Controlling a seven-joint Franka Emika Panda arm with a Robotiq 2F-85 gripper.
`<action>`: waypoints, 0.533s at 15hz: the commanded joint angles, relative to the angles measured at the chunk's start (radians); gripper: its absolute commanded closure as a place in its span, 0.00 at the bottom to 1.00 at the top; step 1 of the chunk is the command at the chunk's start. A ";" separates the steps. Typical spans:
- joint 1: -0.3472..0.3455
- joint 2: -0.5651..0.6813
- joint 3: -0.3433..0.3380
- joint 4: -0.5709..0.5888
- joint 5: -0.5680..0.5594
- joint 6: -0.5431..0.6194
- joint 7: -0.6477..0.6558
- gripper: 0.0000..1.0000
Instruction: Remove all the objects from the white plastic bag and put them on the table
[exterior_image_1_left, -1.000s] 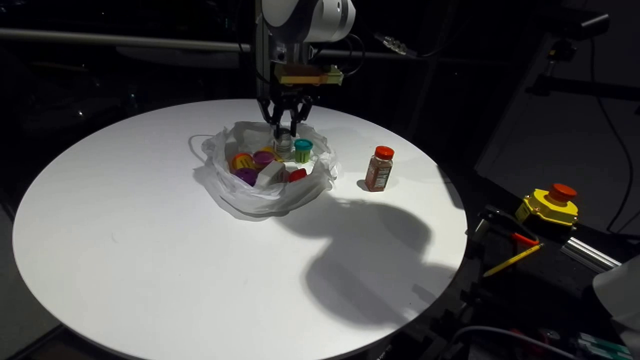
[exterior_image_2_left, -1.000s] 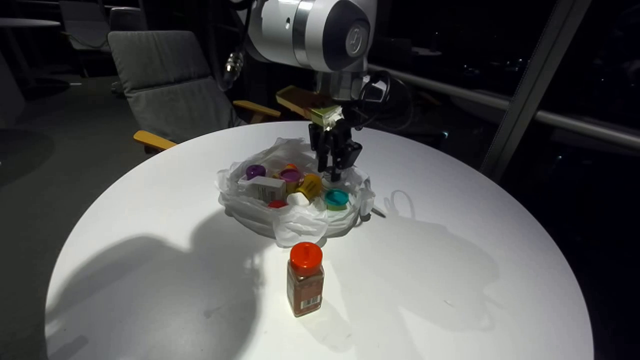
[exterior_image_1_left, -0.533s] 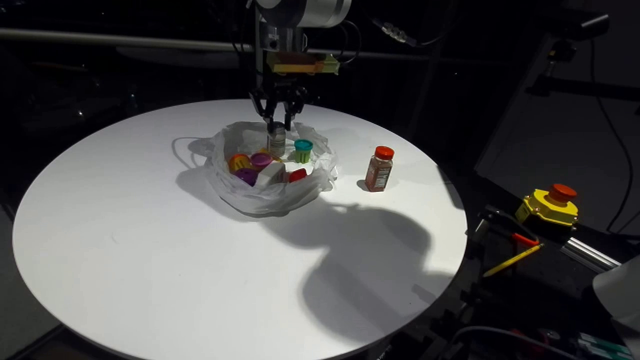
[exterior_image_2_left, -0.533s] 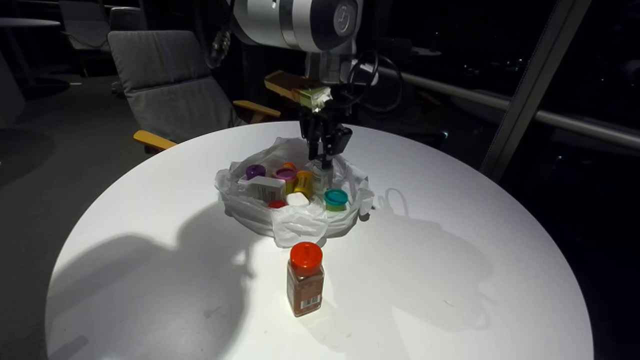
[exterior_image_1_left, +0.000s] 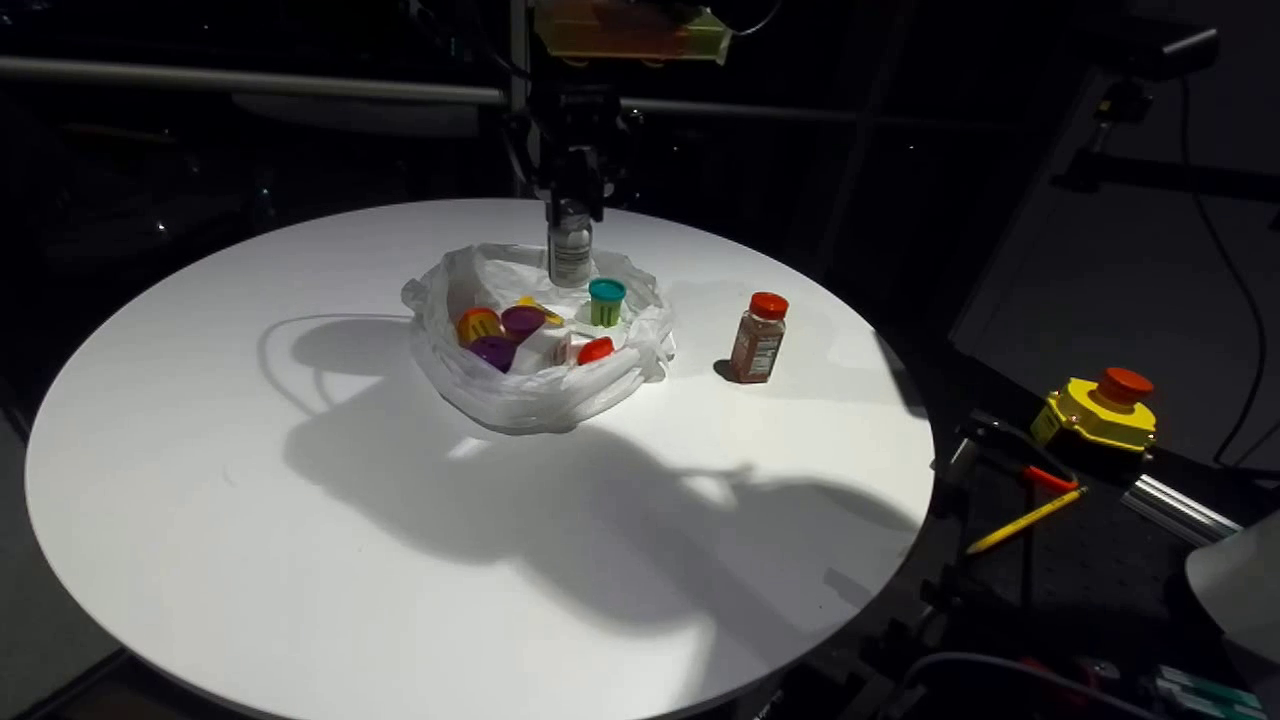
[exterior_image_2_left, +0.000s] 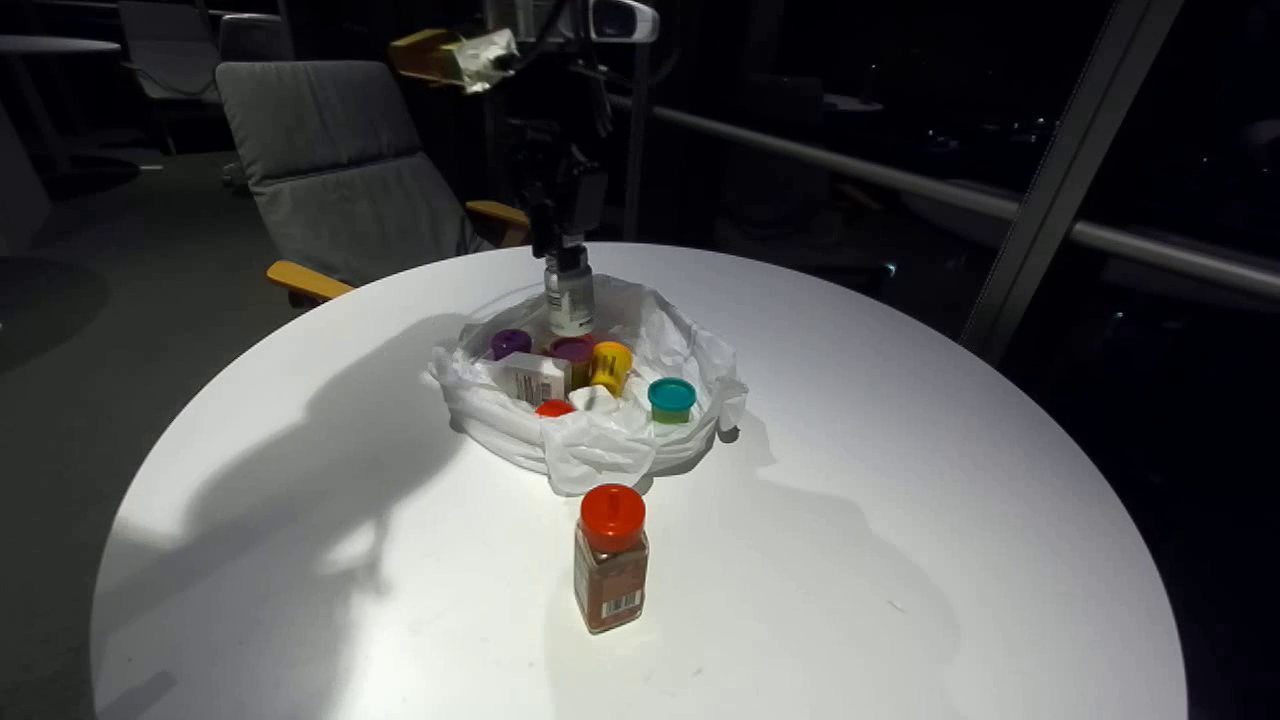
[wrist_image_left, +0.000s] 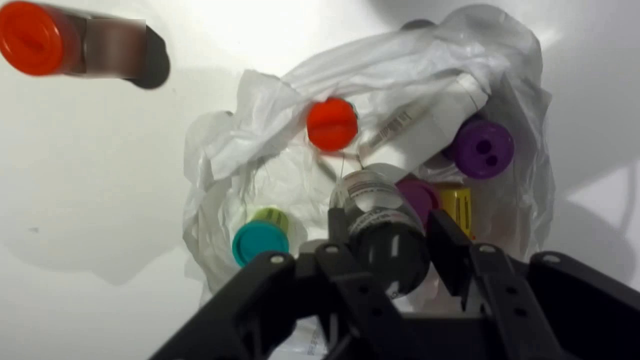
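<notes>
My gripper is shut on the cap of a clear, pale-labelled bottle with a dark cap. In both exterior views the bottle hangs upright, its base below the rim line of the white plastic bag. In the wrist view the fingers stand on either side of the dark cap. Still inside the bag lie a teal-lidded jar, a yellow jar, a magenta-lidded jar, a purple piece, a white box and a red cap. A red-capped spice jar stands on the table.
Beyond the table edge in an exterior view are a yellow device with a red button and a pencil. A grey chair with wooden armrests stands behind the table. White tabletop surrounds the bag on every side.
The gripper has risen with the bottle, lifting it from among the jars. In an exterior view it has also shifted left. The yellow jar moved slightly; the bag stays in place.
</notes>
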 joint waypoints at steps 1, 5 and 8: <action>0.040 -0.179 0.016 -0.251 -0.051 0.048 0.130 0.81; 0.022 -0.225 0.055 -0.454 -0.056 0.167 0.196 0.81; 0.011 -0.184 0.047 -0.540 -0.056 0.325 0.222 0.81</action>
